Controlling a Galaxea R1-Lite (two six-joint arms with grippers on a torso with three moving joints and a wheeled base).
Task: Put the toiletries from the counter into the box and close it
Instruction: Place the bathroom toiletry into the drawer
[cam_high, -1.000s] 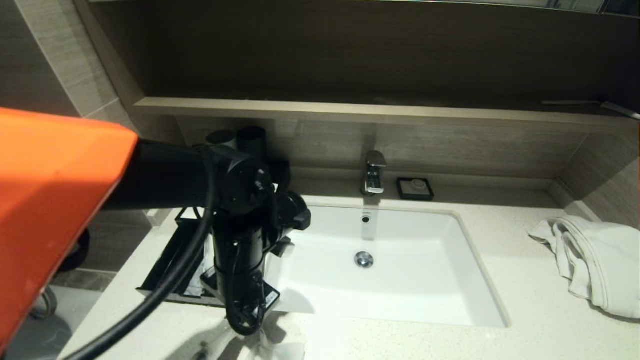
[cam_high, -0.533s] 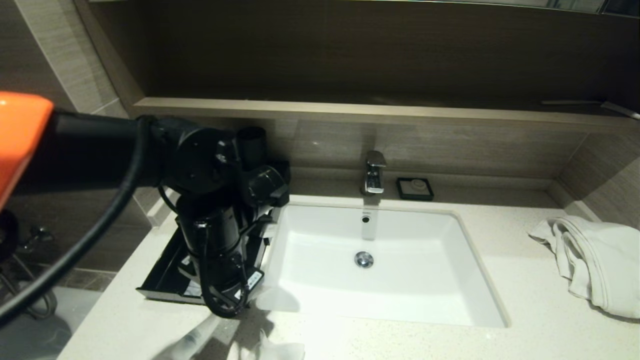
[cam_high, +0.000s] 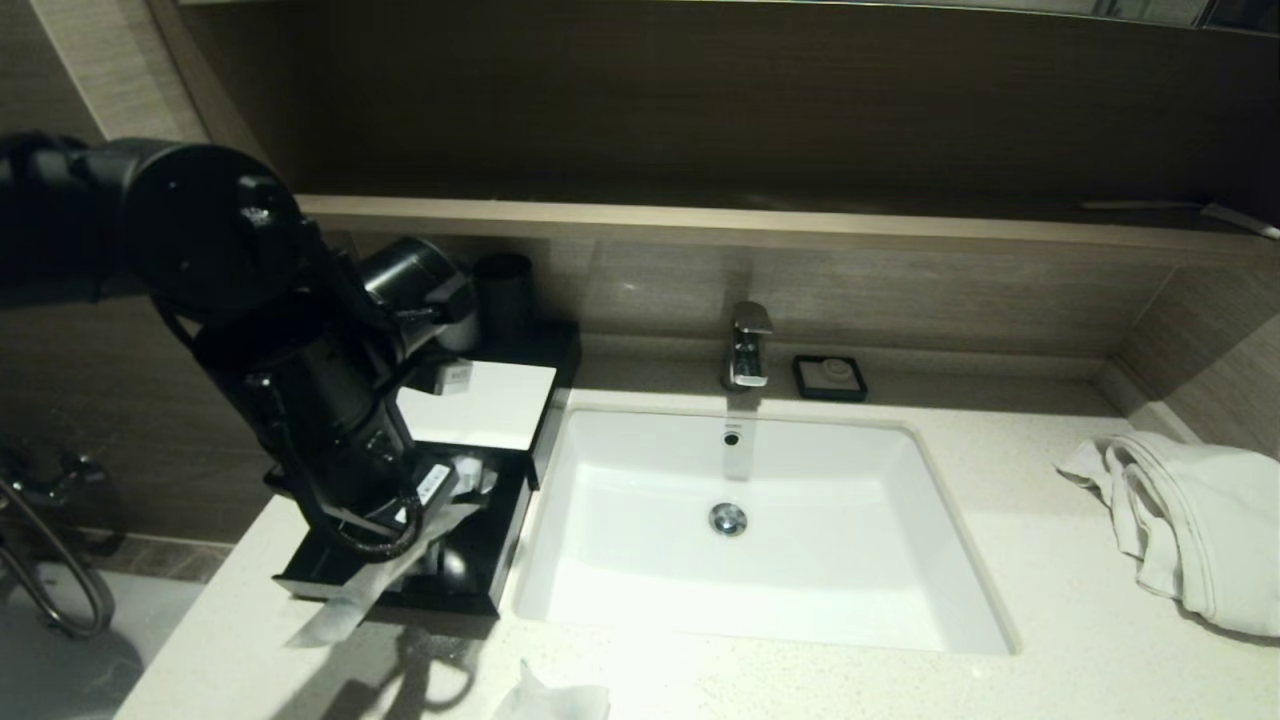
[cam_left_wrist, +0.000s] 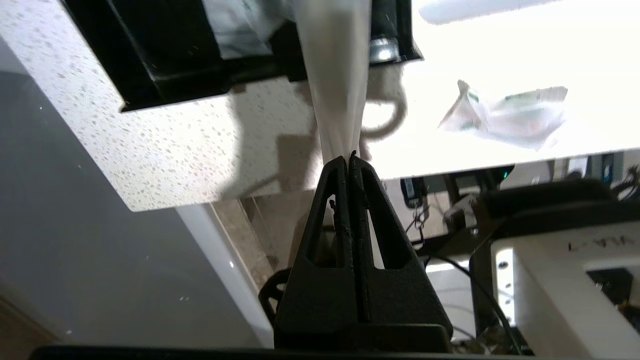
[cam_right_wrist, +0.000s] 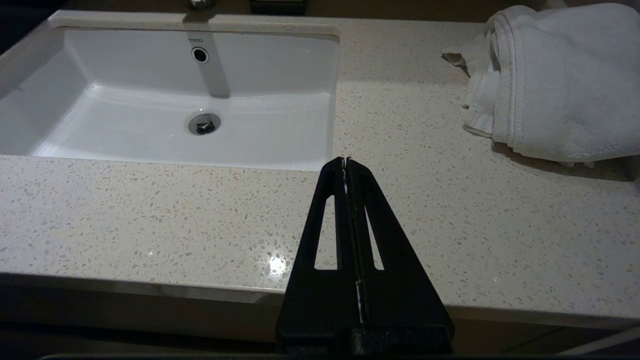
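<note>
- Swinging leftward since the earlier frame, the left gripper (cam_left_wrist: 348, 159) is now carrying a wrapped stick (cam_high: 372, 588) over the box (cam_high: 480, 560)'s open drawer, jaws clenched on it.
- Lowering it fully inside before releasing is looking wise; one white packet (cam_high: 553, 698) is lying on the counter (cam_high: 800, 680).
- Right gripper (cam_right_wrist: 346, 161) is idling with jaws pressed together.

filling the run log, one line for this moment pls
left gripper: shut on clear-wrapped stick | over open black box drawer | right gripper: shut, idle

Black left arm (cam_high: 300, 400), looped cable, triangular-fingered hand (cam_left_wrist: 348, 160).
</note>
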